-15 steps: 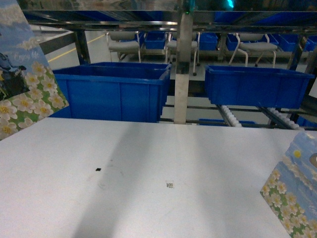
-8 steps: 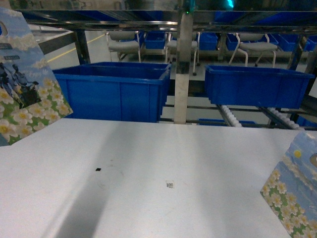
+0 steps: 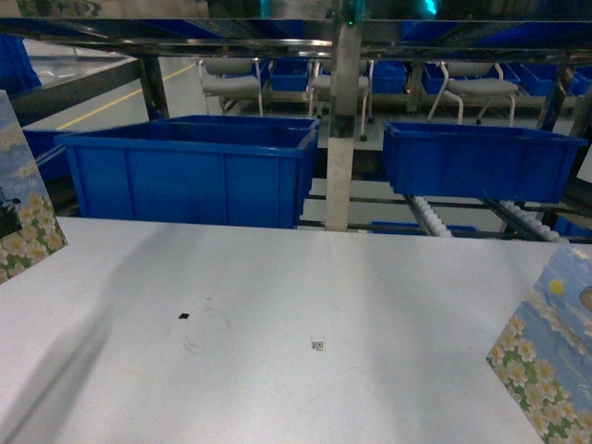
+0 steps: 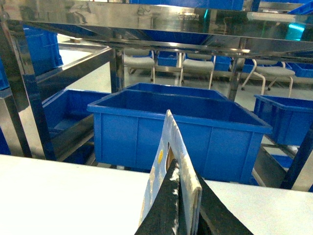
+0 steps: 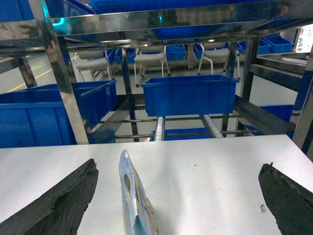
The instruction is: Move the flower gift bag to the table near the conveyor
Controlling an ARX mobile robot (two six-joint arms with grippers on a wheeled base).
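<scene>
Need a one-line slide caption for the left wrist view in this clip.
Left gripper shut on the upper edge of a flower gift bag, held above the table before a blue tote.

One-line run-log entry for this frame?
left gripper: shut on flower-print paper gift bag | right gripper: open, straddling second flower-print bag | white-grey table: bags at left, right edges

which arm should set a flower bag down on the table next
Left. Its pincer is shut on a flat floral paper gift bag above the white-grey tabletop. The right pincer is open, astride another floral bag already standing there.
</scene>
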